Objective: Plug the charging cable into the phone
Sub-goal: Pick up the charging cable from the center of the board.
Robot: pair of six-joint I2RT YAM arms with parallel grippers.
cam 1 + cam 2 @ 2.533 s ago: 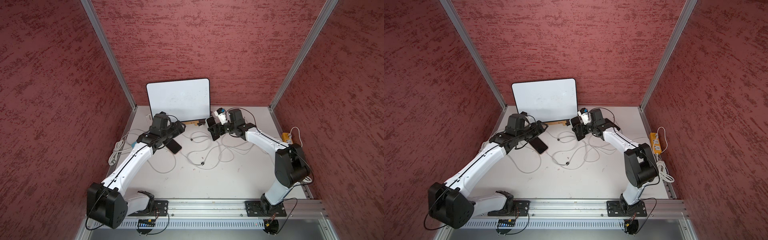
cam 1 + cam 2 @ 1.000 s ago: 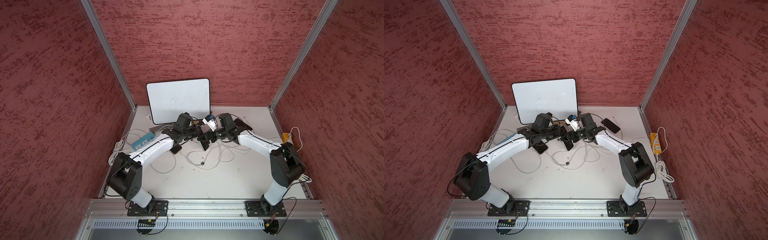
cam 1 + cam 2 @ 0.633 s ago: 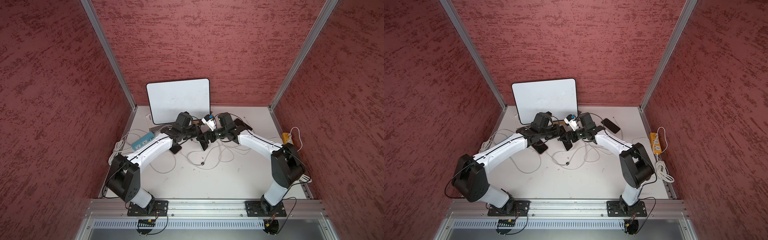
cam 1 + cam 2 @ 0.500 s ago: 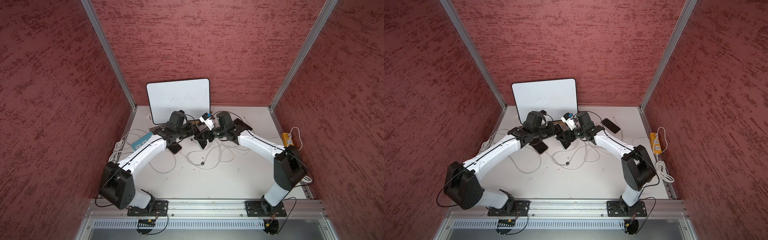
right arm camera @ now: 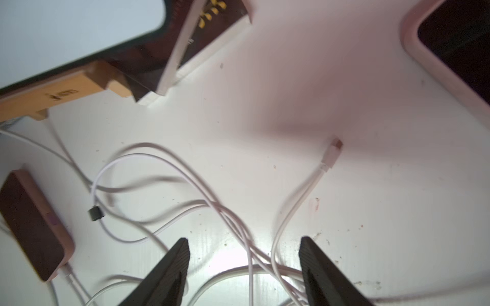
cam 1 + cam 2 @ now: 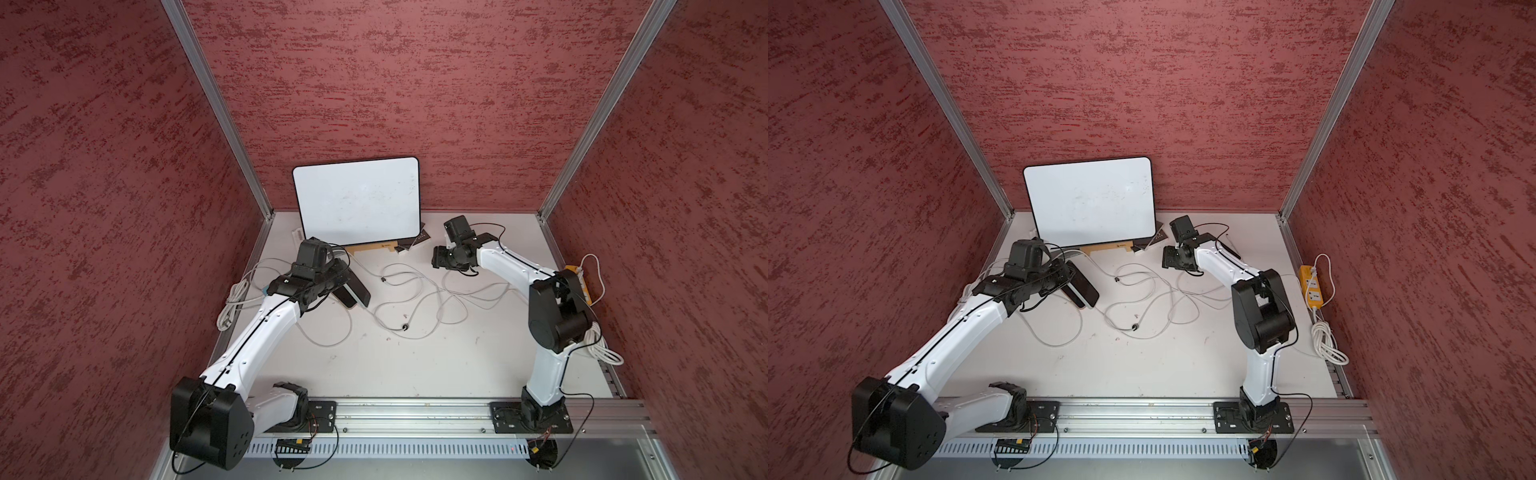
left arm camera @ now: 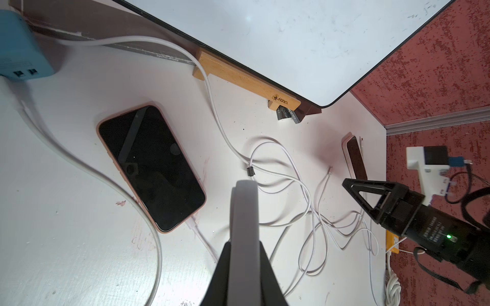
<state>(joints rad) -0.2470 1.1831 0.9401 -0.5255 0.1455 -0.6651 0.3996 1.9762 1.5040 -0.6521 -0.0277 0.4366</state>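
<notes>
Left wrist: left gripper [image 7: 244,188] has its fingers closed on a phone and hangs over the white desk [image 7: 66,238]. Another phone [image 7: 151,169], in a peach case, lies flat and screen up just beside it. A charging cable [image 7: 195,231] is seated in the phone's end. A blue charger block [image 7: 21,53] sits near the whiteboard [image 7: 291,39].

Right wrist: right gripper [image 5: 243,239] has its fingers spread, nothing between them. Cable loops lie on the desk below. A loose connector [image 5: 333,151] rests near a second phone [image 5: 450,53] in a pink case, not touching it.

Top views: red textured walls [image 6: 374,83] box in the desk on three sides. The whiteboard stands against the back wall. White cable is tangled mid-desk, and a yellow power strip [image 6: 1312,286] lies at the right edge. The grippers are well apart.
</notes>
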